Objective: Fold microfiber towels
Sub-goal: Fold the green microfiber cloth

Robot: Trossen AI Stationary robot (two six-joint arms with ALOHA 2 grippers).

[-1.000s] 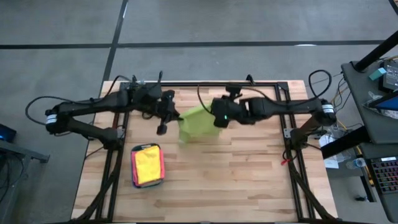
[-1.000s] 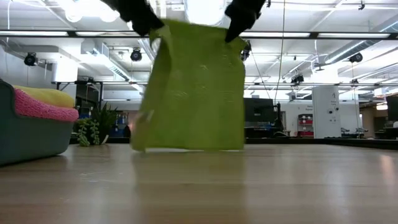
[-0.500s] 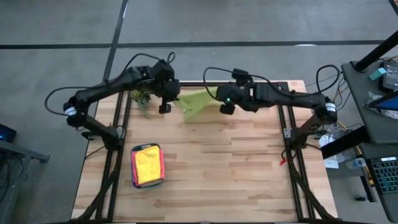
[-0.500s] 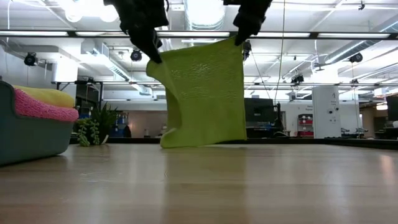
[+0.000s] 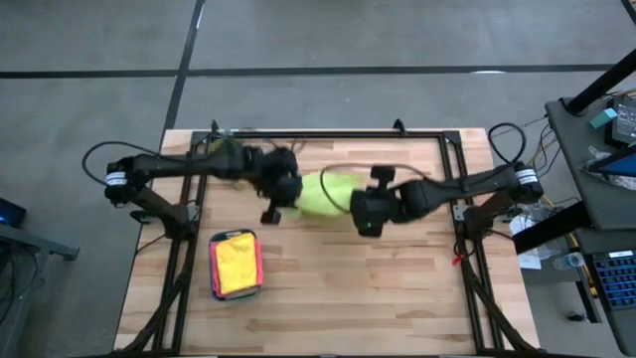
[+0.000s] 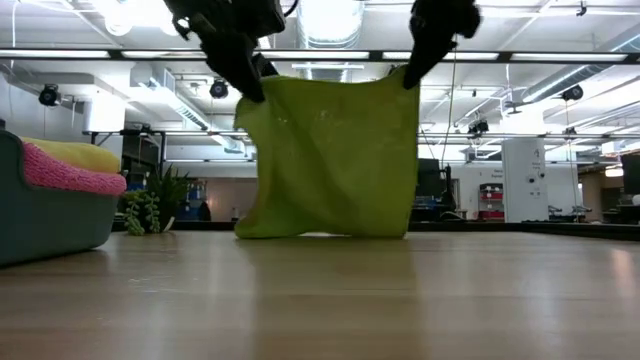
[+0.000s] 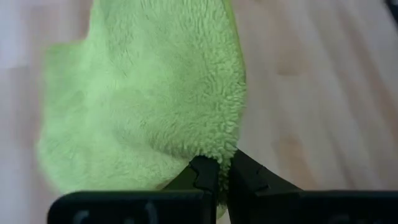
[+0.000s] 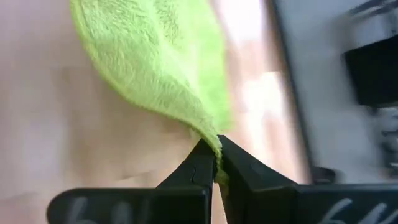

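Lime green towel is held up by its two top corners above the wooden table, its lower edge at or just above the boards near the far middle. One corner is clamped between the closed fingers of the left gripper, the other between those of the right gripper; both wrist views show the jaws pinched together on the fleece. No fold is seen in this cloth yet, so it is judged to be at the spreading stage. Yellow and pink towels are seen lying in the teal tray; the remaining towels cannot be made out.
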